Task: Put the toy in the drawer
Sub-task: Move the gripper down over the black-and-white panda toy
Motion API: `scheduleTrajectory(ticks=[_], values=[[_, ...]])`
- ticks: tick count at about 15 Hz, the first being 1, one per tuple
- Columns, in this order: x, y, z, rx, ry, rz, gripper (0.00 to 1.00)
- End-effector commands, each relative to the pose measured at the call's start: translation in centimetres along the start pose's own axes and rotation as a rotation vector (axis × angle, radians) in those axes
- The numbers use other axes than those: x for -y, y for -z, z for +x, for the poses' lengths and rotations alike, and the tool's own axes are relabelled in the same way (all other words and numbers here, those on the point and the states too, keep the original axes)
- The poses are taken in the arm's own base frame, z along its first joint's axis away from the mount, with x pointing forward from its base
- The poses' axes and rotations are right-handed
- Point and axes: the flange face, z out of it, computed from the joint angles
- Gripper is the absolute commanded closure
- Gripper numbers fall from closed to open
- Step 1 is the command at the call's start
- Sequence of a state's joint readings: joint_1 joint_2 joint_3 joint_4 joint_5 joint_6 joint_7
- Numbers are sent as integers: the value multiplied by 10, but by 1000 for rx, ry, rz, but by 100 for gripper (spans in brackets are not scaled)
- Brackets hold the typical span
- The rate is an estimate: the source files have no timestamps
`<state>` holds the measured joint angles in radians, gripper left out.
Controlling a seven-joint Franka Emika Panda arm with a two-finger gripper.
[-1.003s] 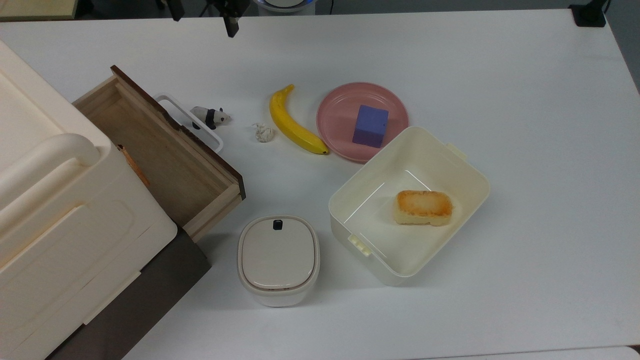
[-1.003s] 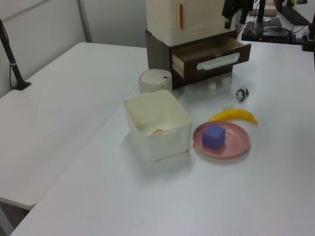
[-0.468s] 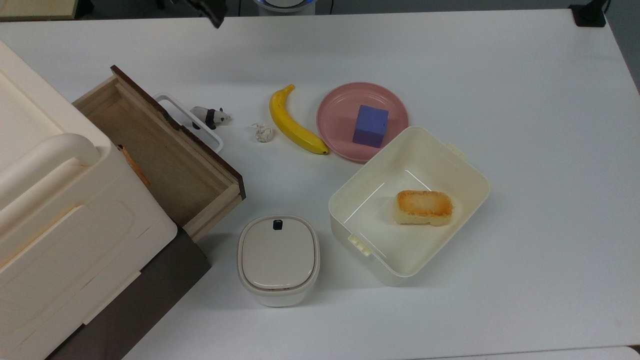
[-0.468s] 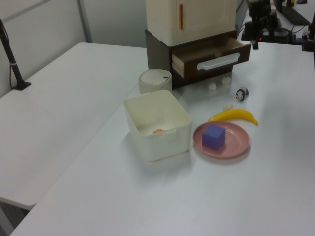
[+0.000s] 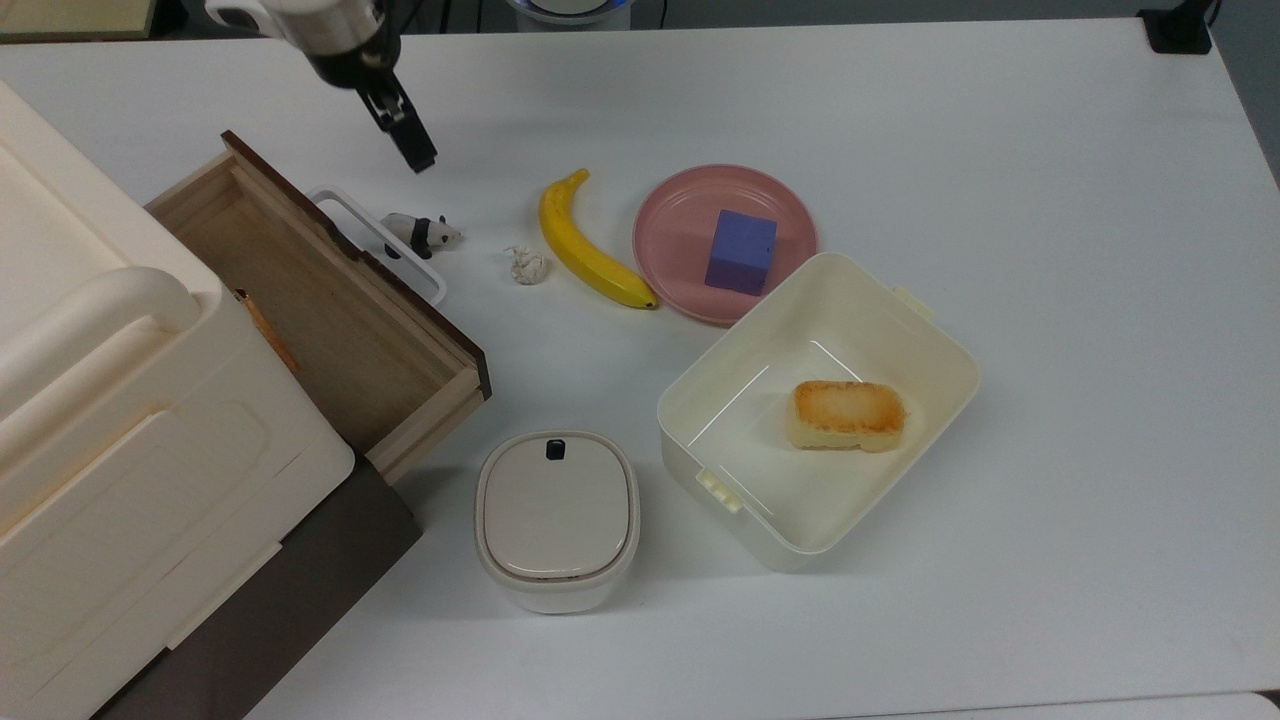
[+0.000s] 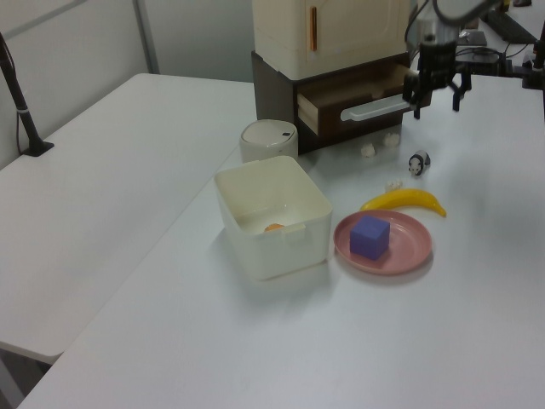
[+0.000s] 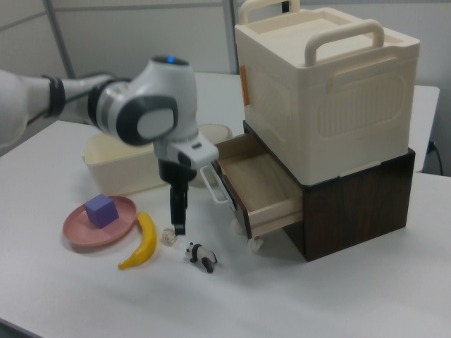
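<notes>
Top view: the white table (image 5: 1050,200) carries a cream plastic storage box (image 5: 110,420) with moulded handles, stacked on a dark brown cabinet (image 5: 290,620). From the cabinet the drawer (image 5: 330,320) stands pulled out, shallow, pale bare wood inside, with a dark brown front panel and a white loop handle. Nothing lies in the part of it that shows. At the top view's upper left the arm reaches in, and the gripper (image 5: 400,125) hangs above the table beyond the drawer's front; in the left view its two dark fingers (image 6: 419,95) stand spread with a clear gap, holding nothing and touching nothing. A cream rectangular bin (image 5: 930,330) with smooth rounded walls holds a toasted, browned bread-like block (image 5: 848,414). A round pink plate (image 5: 680,220) bears a purple foam cube (image 5: 741,250). Beside the bin sits a small lidded cream container (image 5: 557,520) with a dark button. A curved yellow banana (image 5: 585,245) lies just beside the plate. The toy (image 5: 422,233), a black-and-white panda on four legs, stands on the table right by the drawer handle, apart from the gripper. A crumpled whitish ball (image 5: 526,265) lies between toy and banana.
</notes>
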<state>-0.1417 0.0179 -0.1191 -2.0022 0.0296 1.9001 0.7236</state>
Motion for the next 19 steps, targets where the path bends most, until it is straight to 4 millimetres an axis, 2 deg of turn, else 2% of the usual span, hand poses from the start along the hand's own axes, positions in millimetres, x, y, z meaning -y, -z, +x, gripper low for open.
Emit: scheduleTrajectory(ticks=[1,2,3,9,11,14,15,17,18,19], values=[[2,-63,0,-75,-6,7,0],[11,-85,0,-75,0,-16,0],[14,-91,2,-87,-8,-23,0],[16,-98,11,-114,-30,-15,0],[17,-103,13,-117,-29,-14,14],[19,-107,16,-135,-16,-19,16],[22,-110,15,-141,-7,-18,21],[25,-117,15,-153,13,-37,47],[25,-119,15,-153,14,-39,55],[27,-121,14,-156,26,-43,70]])
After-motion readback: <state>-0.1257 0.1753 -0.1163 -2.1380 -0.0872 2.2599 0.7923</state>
